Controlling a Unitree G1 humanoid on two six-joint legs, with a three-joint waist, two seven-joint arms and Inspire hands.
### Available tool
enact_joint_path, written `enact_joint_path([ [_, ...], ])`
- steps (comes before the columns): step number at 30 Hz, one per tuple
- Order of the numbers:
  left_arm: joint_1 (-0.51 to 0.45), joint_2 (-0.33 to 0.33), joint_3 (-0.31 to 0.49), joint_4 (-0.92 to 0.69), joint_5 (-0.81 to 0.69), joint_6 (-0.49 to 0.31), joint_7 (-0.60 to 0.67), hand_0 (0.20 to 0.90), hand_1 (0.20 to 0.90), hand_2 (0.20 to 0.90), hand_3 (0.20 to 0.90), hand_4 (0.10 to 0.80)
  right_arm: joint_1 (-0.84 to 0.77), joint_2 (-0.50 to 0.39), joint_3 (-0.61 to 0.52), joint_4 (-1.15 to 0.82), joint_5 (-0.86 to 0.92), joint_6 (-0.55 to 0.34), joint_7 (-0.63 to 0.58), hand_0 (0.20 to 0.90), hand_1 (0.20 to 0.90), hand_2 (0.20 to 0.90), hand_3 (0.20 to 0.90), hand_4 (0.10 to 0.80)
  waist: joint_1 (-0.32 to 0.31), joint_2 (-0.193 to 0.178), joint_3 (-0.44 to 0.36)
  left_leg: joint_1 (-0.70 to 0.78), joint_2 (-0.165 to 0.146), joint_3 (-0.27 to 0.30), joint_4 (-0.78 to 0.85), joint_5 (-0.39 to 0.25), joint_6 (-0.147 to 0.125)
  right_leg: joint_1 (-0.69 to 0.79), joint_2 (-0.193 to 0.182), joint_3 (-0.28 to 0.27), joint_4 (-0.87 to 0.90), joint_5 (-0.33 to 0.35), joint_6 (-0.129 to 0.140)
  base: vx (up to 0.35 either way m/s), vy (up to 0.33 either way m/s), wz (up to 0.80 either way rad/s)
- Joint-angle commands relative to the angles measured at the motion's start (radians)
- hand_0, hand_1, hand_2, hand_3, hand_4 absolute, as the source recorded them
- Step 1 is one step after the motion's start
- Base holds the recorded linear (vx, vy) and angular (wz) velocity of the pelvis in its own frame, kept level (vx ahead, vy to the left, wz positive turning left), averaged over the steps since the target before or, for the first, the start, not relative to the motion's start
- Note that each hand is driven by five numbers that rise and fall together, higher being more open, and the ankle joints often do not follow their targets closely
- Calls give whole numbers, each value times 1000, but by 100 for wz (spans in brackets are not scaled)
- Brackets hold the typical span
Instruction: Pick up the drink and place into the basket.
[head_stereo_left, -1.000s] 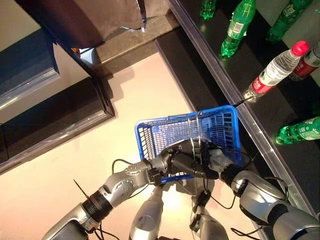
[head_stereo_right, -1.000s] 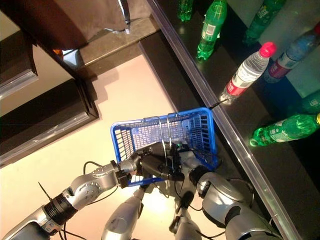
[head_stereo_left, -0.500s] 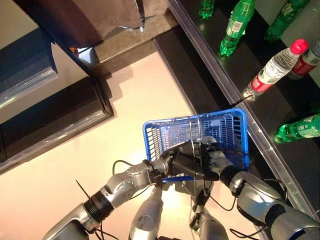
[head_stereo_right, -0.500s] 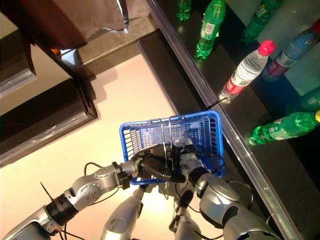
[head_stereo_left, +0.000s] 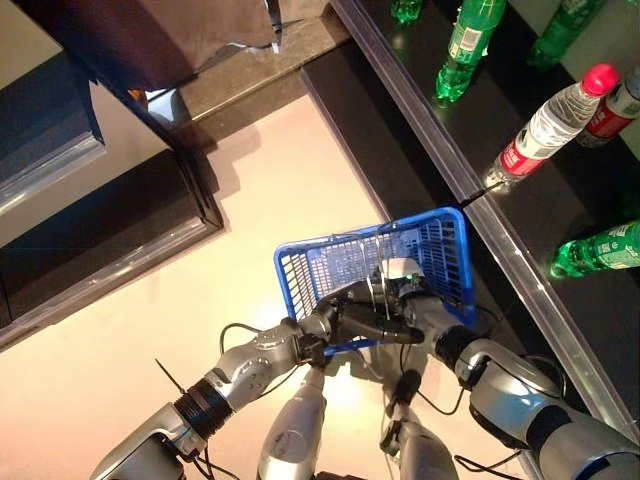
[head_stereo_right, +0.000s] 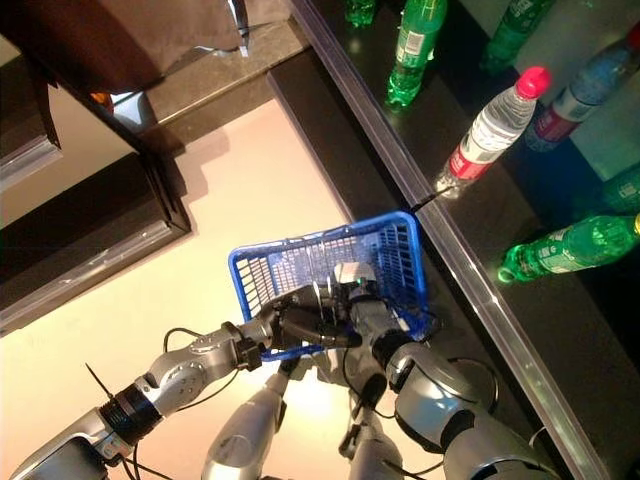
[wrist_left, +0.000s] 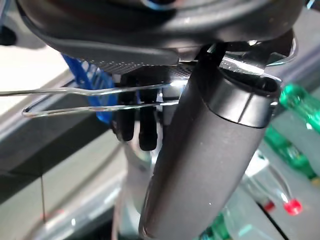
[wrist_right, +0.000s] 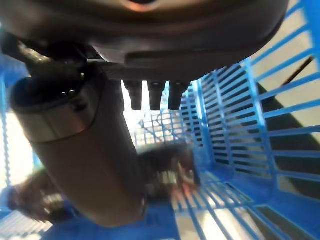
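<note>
Two robot hands meet at the blue basket (head_stereo_left: 400, 255): left robot hand (head_stereo_left: 350, 322) clenched round its wire handles (wrist_left: 95, 100), right robot hand (head_stereo_right: 365, 310) inside, fingers unreadable. Red-capped bottle (head_stereo_left: 550, 125) stands on the counter (head_stereo_left: 520, 275), leaning, cap away; label print illegible.

A long black worktop (head_stereo_left: 560, 190) with a silvery metal front edge runs beyond the right robot hand (head_stereo_left: 415, 300). On it stand green plastic bottles (head_stereo_left: 462, 45) farther off, a clear red-capped plastic bottle (head_stereo_left: 548, 125) nearer, and one green bottle at the right.
</note>
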Motion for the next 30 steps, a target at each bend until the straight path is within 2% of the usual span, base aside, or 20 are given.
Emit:
enact_joint_path([
  [1, -126, -131, 83, -368, -111, -191, -132, 300, 300, 300, 200, 100, -156, -14, 10, -49, 53, -41, -72, 900, 900, 900, 900, 800, 3, -33, -47, -2, -31, 55, 7, -17, 52, -50, -47, 80, 107, -6, -10, -6, -36, -1],
  [5, -31, -67, 159, -420, -45, -222, -53, 300, 300, 300, 200, 100, -62, -130, -31, -355, 142, 11, -109, 900, 900, 900, 900, 800, -16, -53, -60, 23, -17, 60, 1, -20, 44, -32, -37, 86, 107, -15, -11, -7, -44, -7],
  [6, 6, -47, 188, -432, -28, -234, -41, 300, 300, 300, 200, 100, -14, -171, -53, -471, 154, 49, -121, 900, 900, 900, 900, 800, -23, -58, -65, 29, -14, 61, -2, -21, 43, -28, -33, 89, 107, -18, -11, 6, -45, -13],
  [10, 148, -13, 312, -462, 26, -254, 30, 300, 300, 300, 200, 100, 194, -259, -201, -775, 156, 23, -185, 900, 900, 900, 900, 800, -50, -75, -81, 57, -2, 66, -13, -26, 42, -6, -21, 103, 101, -26, -8, 23, -41, -5],
  [11, 215, -11, 381, -461, 33, -253, 40, 300, 300, 300, 200, 100, 301, -292, -280, -892, 153, -38, -178, 900, 900, 900, 900, 800, -62, -80, -92, 70, 4, 69, -17, -28, 42, 5, -16, 111, 101, -31, -6, 65, -23, -4],
  [14, 326, -34, 476, -443, 66, -250, 48, 300, 300, 300, 200, 100, 481, -330, -402, -1051, 163, -152, -146, 900, 900, 900, 900, 800, -76, -86, -121, 99, 11, 71, -22, -33, 42, 31, -6, 125, 100, -40, -5, 91, -28, -15],
  [17, 383, -43, 527, -425, 73, -241, 69, 300, 300, 300, 200, 100, 570, -336, -470, -1116, 188, -234, -107, 900, 900, 900, 900, 800, -81, -92, -147, 123, 17, 73, -24, -37, 40, 57, 0, 129, 100, -48, -7, 87, -34, -13],
  [21, 431, -54, 557, -400, 107, -251, 108, 300, 300, 300, 200, 100, 644, -329, -524, -1179, 247, -312, -131, 900, 900, 900, 900, 800, -86, -92, -172, 147, 24, 77, -15, -43, 38, 85, 8, 131, 109, -60, -13, 72, -14, -8],
  [25, 472, -76, 560, -362, 106, -272, 154, 300, 300, 300, 200, 100, 704, -274, -576, -1226, 333, -449, -219, 900, 900, 900, 900, 800, -91, -86, -203, 181, 32, 80, -13, -52, 36, 119, 12, 132, 111, -69, -14, 89, 16, -10],
  [30, 505, -111, 551, -327, 119, -313, 196, 300, 300, 300, 200, 100, 731, -186, -596, -1228, 420, -529, -306, 900, 900, 900, 900, 800, -96, -74, -229, 204, 39, 85, -10, -59, 33, 142, 12, 136, 112, -77, -19, 57, 29, 0],
])
